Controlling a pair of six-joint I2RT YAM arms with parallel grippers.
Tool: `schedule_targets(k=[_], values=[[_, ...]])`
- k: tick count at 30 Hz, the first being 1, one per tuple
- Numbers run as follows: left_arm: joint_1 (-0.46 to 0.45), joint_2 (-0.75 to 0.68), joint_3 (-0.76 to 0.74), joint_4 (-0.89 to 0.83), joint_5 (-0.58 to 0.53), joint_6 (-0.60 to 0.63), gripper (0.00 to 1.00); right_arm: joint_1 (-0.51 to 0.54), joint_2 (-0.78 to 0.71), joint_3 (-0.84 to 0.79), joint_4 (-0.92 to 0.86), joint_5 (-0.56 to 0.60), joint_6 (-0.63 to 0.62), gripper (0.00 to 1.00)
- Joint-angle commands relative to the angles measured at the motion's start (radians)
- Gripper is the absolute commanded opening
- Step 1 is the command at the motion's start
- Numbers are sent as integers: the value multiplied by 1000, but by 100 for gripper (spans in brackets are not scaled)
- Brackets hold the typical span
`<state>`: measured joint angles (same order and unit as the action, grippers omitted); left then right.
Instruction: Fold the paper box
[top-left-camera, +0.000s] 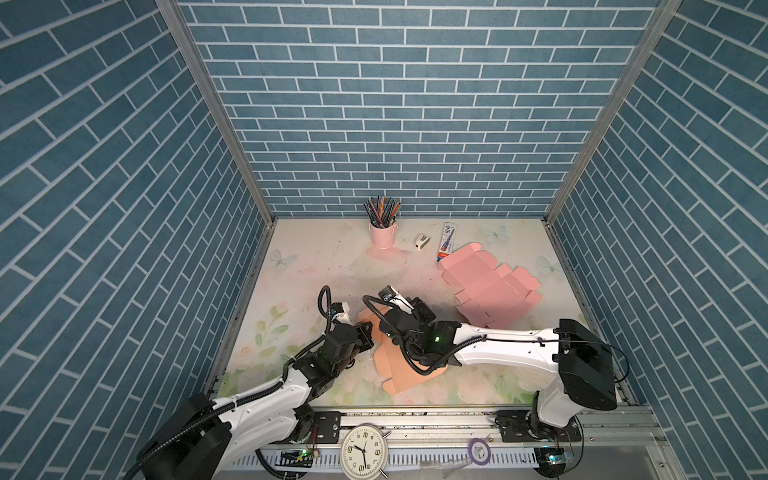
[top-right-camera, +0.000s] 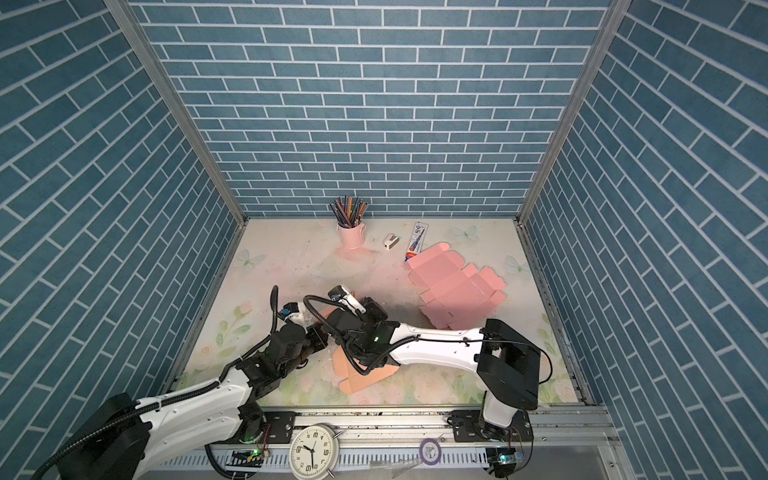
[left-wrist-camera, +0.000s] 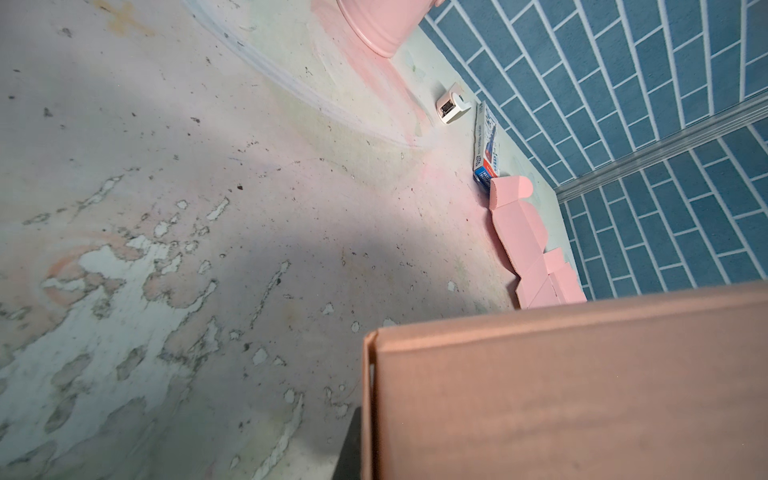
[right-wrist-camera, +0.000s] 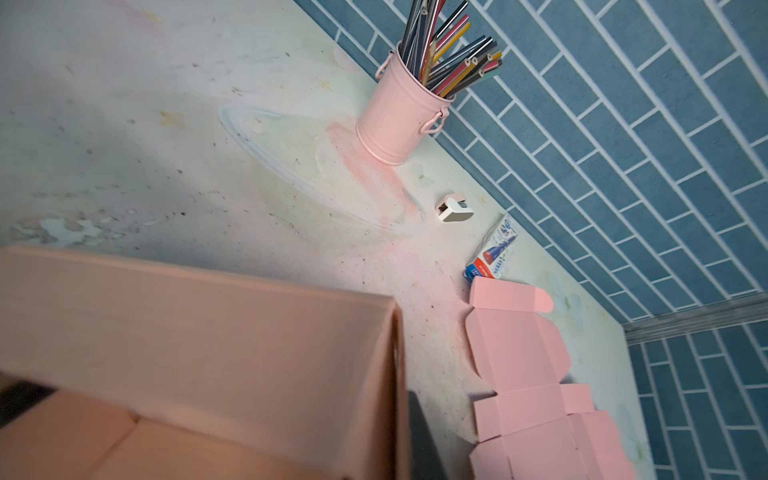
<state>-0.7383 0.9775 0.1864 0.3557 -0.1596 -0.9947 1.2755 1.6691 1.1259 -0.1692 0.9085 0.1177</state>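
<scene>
I have the paper box (top-left-camera: 390, 365) near the front of the table (top-left-camera: 316, 266), a little left of centre. In both top views its long axis runs from far-left to near-right. Both arms meet over its far-left end. The left gripper (top-left-camera: 365, 330) comes in from the near left. The right gripper (top-left-camera: 388, 326) reaches across the box from the right. I can't see the fingers in either wrist view. Both grippers are closed, and I judge each is pinching a raised wall (left-wrist-camera: 561, 386) of the box. That wall runs crosswise between them, so the next fold should roll it inward, toward the near-right. The left arm is closer to the open corner. The flat pink sheets (top-left-camera: 490, 286) lie well apart, far right.
</scene>
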Motion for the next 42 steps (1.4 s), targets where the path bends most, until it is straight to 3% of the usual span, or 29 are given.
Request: schedule_targets(k=[1,4,7,9,11,14,20,26,31,37,40,42], values=[[-8,18,18,-24,-33,-4,0,-5,32,44,-33,97,8,0],[-10,21,23,-26,-36,-6,0,-1,53,55,-39,117,6,0],[-11,20,25,-22,-37,-9,0,4,47,50,-25,126,1,13],[-13,24,28,-20,-38,-9,0,8,38,43,-5,126,-8,15],[-15,30,30,-15,-38,-9,0,10,40,39,4,126,-13,12],[-17,45,33,-7,-38,-9,0,10,50,36,5,124,-12,0],[-21,66,39,7,-50,-11,0,15,47,28,8,121,-6,0],[-20,67,36,13,-68,-10,0,41,-5,-12,46,100,5,29],[-17,64,56,-23,-128,61,0,60,-146,-101,81,-23,67,51],[-7,68,93,-48,-149,180,0,63,-366,-223,131,-222,115,63],[-6,70,105,2,-124,306,0,46,-462,-263,164,-320,121,65],[-6,88,129,12,-101,396,0,-12,-513,-272,168,-444,152,67]])
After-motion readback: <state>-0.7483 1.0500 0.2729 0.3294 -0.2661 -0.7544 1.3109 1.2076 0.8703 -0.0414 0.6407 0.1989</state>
